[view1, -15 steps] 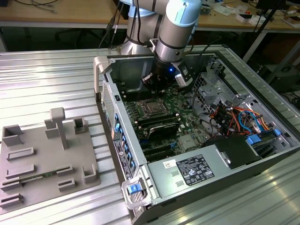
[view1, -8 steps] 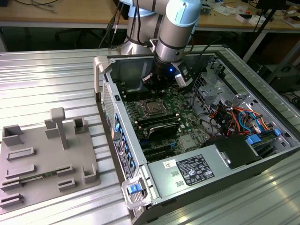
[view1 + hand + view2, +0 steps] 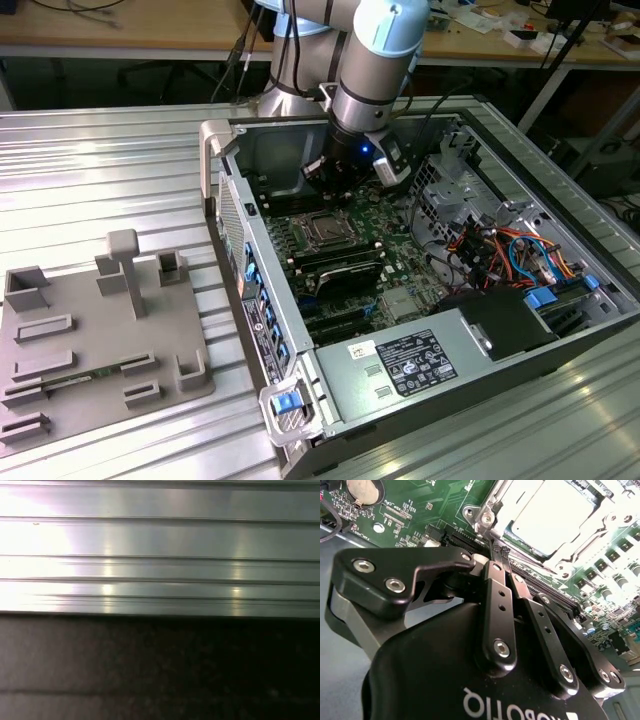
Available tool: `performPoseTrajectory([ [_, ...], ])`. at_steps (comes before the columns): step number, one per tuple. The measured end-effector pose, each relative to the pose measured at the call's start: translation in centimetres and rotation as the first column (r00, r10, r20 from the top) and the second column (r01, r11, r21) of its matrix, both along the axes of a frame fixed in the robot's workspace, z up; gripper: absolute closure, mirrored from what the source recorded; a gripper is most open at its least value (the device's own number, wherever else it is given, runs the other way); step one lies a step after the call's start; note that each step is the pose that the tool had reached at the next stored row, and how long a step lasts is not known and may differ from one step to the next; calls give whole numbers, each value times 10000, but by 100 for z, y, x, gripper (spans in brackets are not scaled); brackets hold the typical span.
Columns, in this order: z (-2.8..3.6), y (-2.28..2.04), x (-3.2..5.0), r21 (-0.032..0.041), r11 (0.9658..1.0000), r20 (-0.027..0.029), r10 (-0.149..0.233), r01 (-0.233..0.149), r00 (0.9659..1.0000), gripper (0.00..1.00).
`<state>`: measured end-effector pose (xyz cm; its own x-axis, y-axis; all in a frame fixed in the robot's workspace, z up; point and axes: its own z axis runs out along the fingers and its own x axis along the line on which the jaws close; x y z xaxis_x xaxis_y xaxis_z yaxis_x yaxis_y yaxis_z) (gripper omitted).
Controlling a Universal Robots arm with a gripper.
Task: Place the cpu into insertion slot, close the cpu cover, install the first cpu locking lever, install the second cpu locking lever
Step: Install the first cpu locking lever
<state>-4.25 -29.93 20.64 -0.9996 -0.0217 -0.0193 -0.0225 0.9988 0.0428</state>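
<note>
Silver-topped cpu [image 3: 555,517] sits in its socket under the closed cpu cover [image 3: 492,502], at 1 o'clock from the gripper [image 3: 501,551], whose fingers are pressed together, holding nothing.

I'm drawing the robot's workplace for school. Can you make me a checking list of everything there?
Surface: ribbed metal table, with an open computer case on it.
Job's things: cpu sits in its socket on the green motherboard; cpu cover lies closed around it.
Clutter: grey holder tray on the exterior view's left.
Hand: hand is shut, holding nothing, tips just beside the socket.
Cables: orange and blue cables inside the case.
Surroundings: wooden benches behind.
</note>
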Motion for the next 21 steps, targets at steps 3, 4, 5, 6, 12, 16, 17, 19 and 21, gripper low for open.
performPoseTrajectory([
  [3,7,0,0,-13,10000,-1,2,-2,10000,89],
  [4,7,0,0,-14,10000,1,1,-1,10000,89],
  [5,8,0,0,-15,10000,1,1,-1,10000,89],
  [6,9,-2,0,-17,10000,0,0,0,10000,89],
  [12,8,-27,0,-18,10000,-1,-1,1,10000,89],
  [16,-6,-28,10,-18,10000,-1,1,-1,10000,89],
  [17,-11,-28,14,-19,10000,-1,2,-2,10000,89],
  [19,-19,-30,20,-25,10000,-5,1,-1,10000,89],
  [21,-28,-30,23,-25,10000,-4,0,0,10000,89],
])
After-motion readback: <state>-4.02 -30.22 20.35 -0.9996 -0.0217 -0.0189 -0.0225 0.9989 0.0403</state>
